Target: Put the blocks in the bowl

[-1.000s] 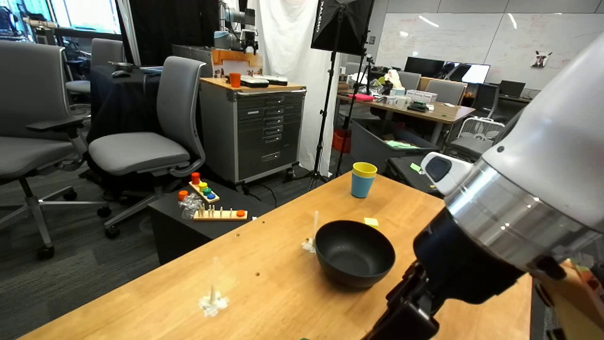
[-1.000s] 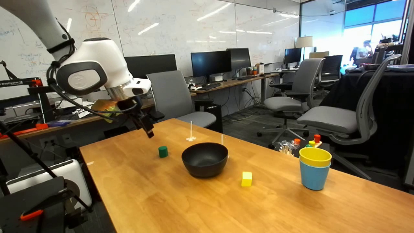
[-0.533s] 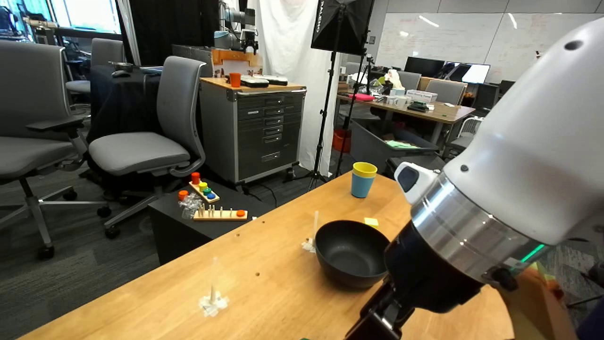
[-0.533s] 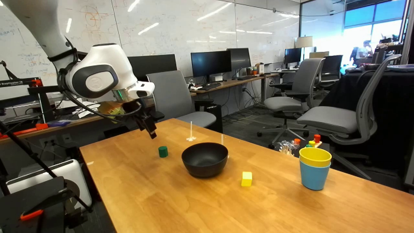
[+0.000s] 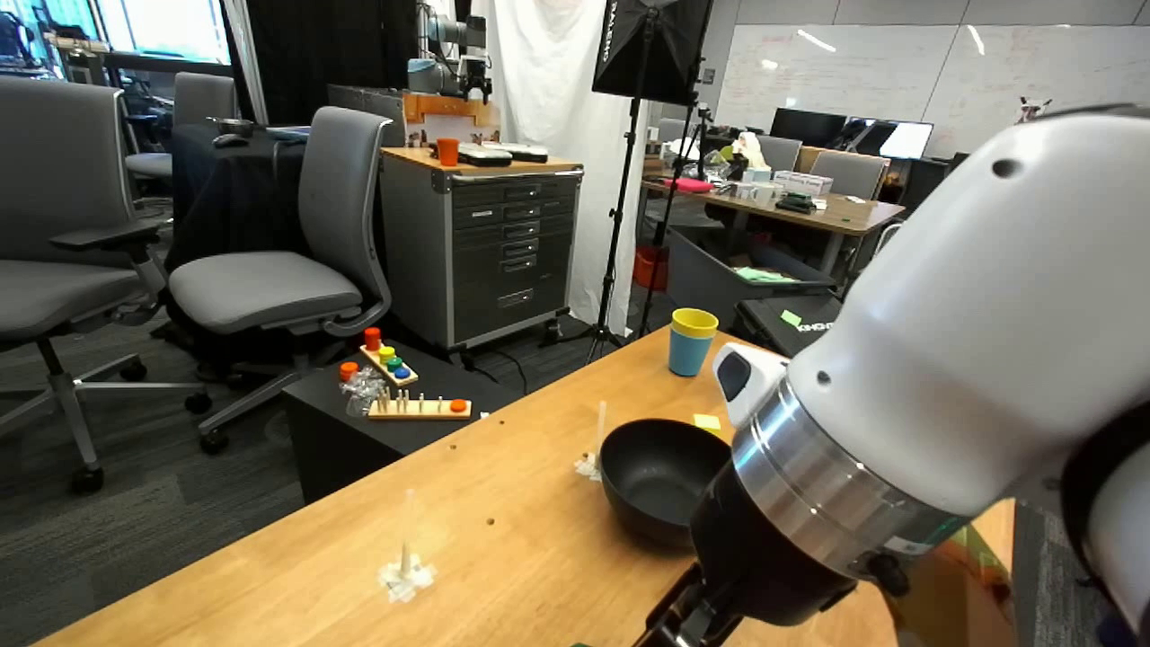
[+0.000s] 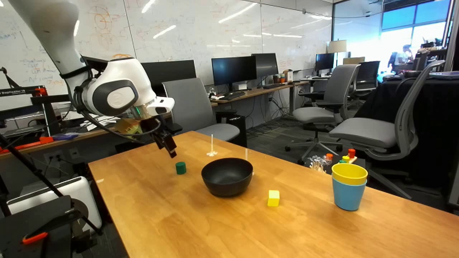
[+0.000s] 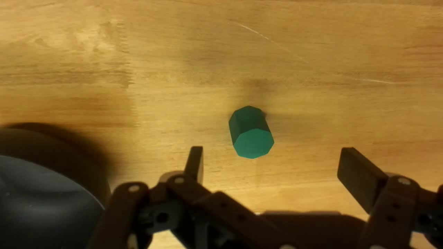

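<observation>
A small green block (image 6: 180, 168) stands on the table left of the black bowl (image 6: 227, 186). The green block also shows in the wrist view (image 7: 252, 135), ahead of the fingertips and nearer the left finger. Only a sliver of it shows at the bottom edge of an exterior view (image 5: 579, 644). A yellow block (image 6: 273, 198) sits on the bowl's far side from my gripper, partly hidden behind the bowl in an exterior view (image 5: 707, 421). The bowl fills the lower left of the wrist view (image 7: 45, 211). My gripper (image 7: 273, 162) is open and empty, above and short of the green block.
A yellow cup in a blue cup (image 6: 348, 190) stands farther along the wooden table (image 6: 200, 229). Two thin pale sticks (image 6: 212, 145) are fixed upright to the table near its long edge. A black side table (image 5: 332, 431) holds colourful peg toys.
My gripper has moved lower and closer to the green block, to the right in an exterior view. The arm now covers part of the bowl in an exterior view. Blocks and bowl have not moved.
</observation>
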Robot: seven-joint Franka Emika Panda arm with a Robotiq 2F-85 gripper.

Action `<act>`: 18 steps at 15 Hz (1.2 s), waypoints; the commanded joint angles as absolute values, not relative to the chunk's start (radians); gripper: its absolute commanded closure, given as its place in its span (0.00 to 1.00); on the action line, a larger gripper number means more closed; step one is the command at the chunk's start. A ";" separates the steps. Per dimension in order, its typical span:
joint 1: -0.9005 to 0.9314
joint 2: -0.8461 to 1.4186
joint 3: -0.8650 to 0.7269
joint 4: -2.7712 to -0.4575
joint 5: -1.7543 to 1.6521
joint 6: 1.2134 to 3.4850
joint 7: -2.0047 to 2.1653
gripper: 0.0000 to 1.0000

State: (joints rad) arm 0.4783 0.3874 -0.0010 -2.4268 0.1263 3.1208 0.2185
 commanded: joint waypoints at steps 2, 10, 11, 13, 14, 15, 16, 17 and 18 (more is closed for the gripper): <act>0.538 0.474 -0.070 -2.356 0.096 3.174 0.271 0.00; 0.553 0.574 -0.070 -2.277 0.122 3.163 0.281 0.00; 0.557 0.586 -0.076 -2.267 0.123 3.168 0.284 0.00; 0.558 0.607 -0.077 -2.249 0.127 3.173 0.290 0.00; 0.558 0.615 -0.079 -2.240 0.128 3.169 0.293 0.00; 0.558 0.623 -0.079 -2.232 0.130 3.169 0.297 0.00; 0.557 0.630 -0.081 -2.224 0.131 3.170 0.299 0.00; 0.557 0.638 -0.081 -2.216 0.131 3.169 0.301 0.00; 0.556 0.646 -0.081 -2.209 0.132 3.167 0.304 0.00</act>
